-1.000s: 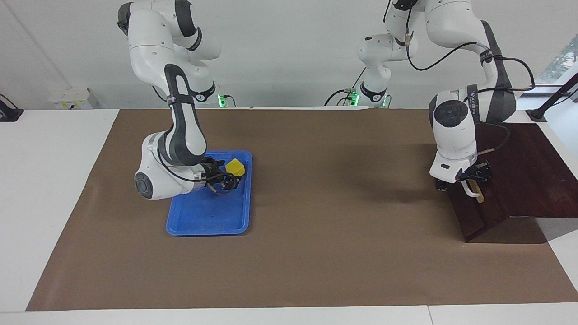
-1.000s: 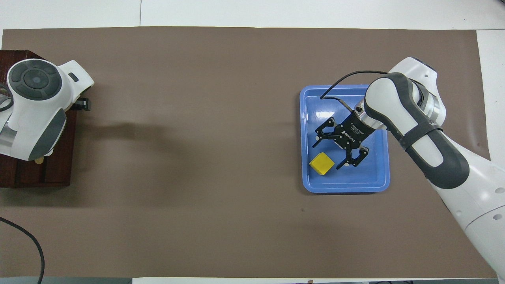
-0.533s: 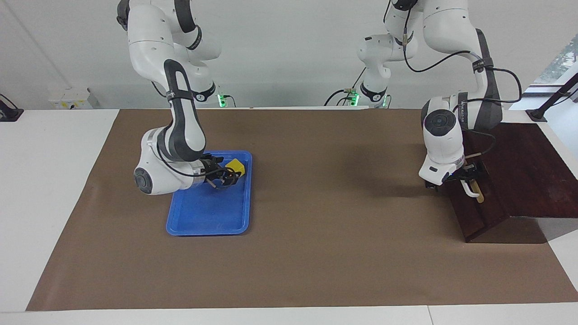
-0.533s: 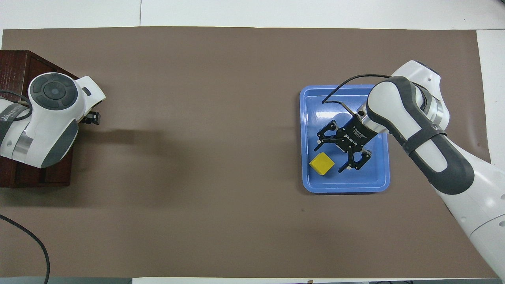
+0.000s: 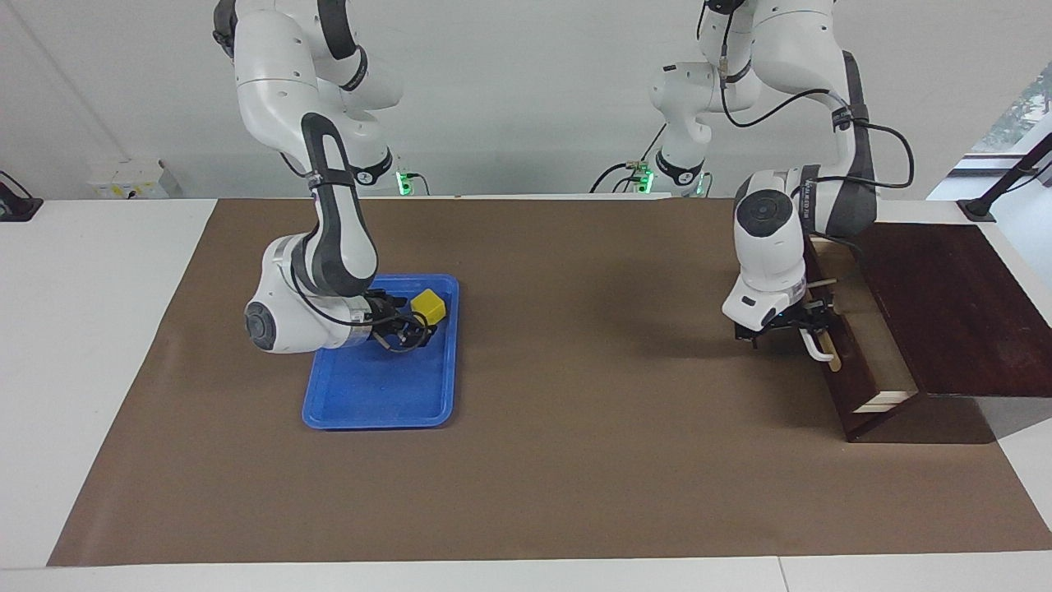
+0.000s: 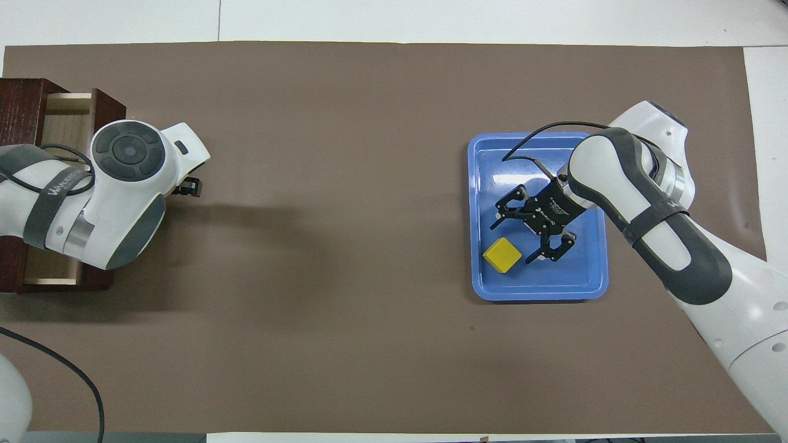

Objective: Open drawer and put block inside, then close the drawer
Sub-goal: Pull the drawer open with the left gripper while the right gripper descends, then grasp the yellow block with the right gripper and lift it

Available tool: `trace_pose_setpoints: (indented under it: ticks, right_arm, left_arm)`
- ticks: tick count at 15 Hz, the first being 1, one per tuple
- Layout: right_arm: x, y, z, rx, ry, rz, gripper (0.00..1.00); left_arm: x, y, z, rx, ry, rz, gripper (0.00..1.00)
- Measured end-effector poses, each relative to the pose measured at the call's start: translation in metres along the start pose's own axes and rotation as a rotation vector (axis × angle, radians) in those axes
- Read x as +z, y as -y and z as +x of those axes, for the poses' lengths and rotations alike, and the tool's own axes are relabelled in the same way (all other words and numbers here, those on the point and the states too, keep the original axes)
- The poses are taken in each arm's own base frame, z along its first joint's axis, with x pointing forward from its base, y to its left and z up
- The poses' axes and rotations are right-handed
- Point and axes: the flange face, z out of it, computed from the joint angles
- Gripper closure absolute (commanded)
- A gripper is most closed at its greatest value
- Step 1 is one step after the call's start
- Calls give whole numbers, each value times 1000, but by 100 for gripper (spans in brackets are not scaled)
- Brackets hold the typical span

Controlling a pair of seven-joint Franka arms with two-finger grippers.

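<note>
Right gripper [image 6: 512, 243] hanging over blue tray [image 5: 362, 403], jaws standing wide apart, holding nothing. Block [image 6: 502, 255] sitting flat in tray, by corner nearest robots and table middle, just beside gripper tips on robots' side; right arm by far nearer to it. Cube, so no long axis. Brown mat [image 5: 575, 370] lying bare between tray and drawer, giving ample carrying room. Drawer [image 5: 871, 353] at table edge by left arm, standing partly out, pale inside showing. Left gripper [image 5: 801, 322] sitting at white handle [image 5: 815, 345]; grip there: cannot tell.
</note>
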Motion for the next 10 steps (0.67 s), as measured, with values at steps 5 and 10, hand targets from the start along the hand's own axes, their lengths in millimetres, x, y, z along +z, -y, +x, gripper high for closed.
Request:
trace_pose_setpoints:
  ticks: [5, 10]
  right_arm:
    - [-3, -1, -6, -5, 8, -5, 0]
    - [-5, -2, -8, -7, 10, -7, 0]
  left_arm:
    - [-17, -44, -4, 40, 12, -42, 0]
    - [-20, -48, -4, 44, 13, -43, 0]
